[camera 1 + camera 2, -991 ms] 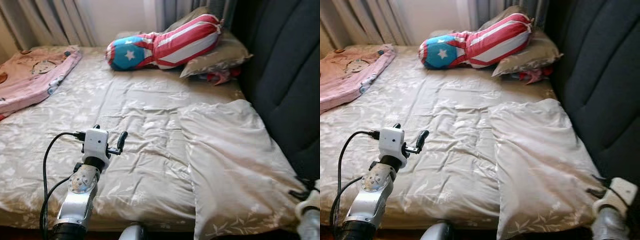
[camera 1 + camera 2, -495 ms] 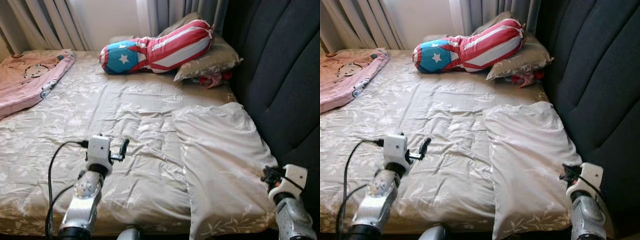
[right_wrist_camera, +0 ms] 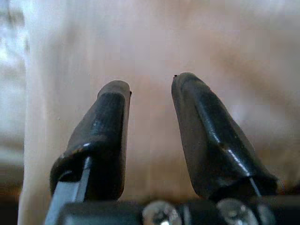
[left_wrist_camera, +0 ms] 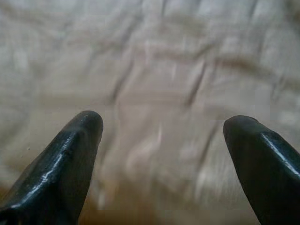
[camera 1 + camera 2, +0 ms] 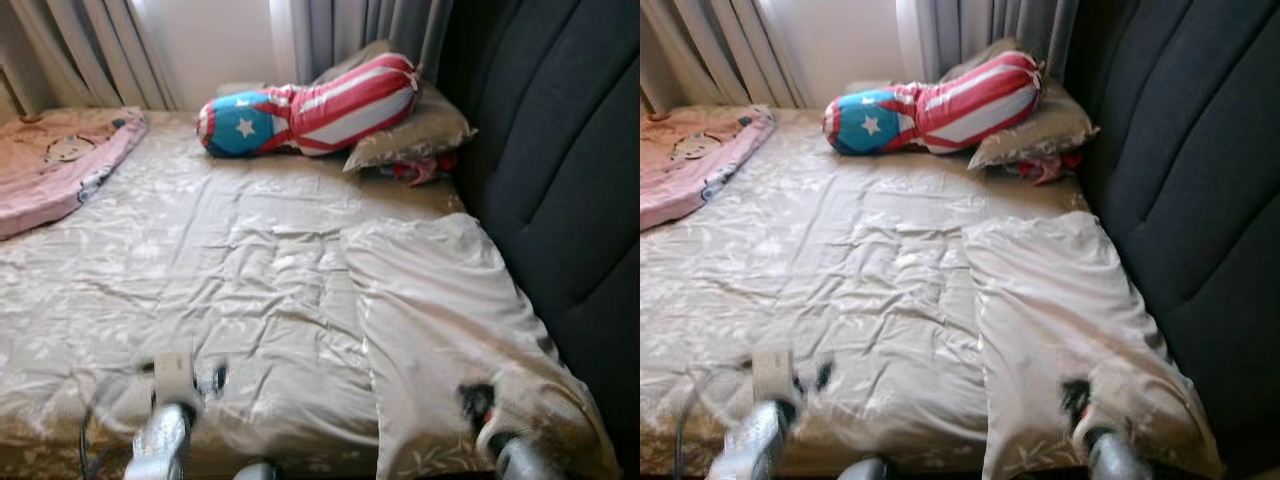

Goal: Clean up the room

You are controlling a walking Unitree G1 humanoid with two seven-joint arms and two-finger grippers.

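A beige floral pillow (image 5: 440,320) lies flat on the near right of the bed, against the dark headboard. My right gripper (image 5: 474,404) is blurred and sits over the pillow's near corner; in the right wrist view it (image 3: 150,84) is open just above the pale fabric, with nothing between the fingers. My left gripper (image 5: 214,380), also blurred, hovers low over the rumpled beige sheet (image 5: 230,260) near the bed's front edge. Its fingers (image 4: 77,140) are spread wide over the sheet.
A stars-and-stripes bolster (image 5: 310,105) rests on another beige pillow (image 5: 415,135) at the far end, with a red item (image 5: 418,170) beside it. A pink blanket (image 5: 55,165) covers the far left corner. The padded headboard (image 5: 560,180) runs along the right; curtains (image 5: 340,25) hang behind.
The view has shifted. Both arms have sunk lower in the picture and are blurred. The right gripper has come in from the bed's right edge onto the near pillow's corner.
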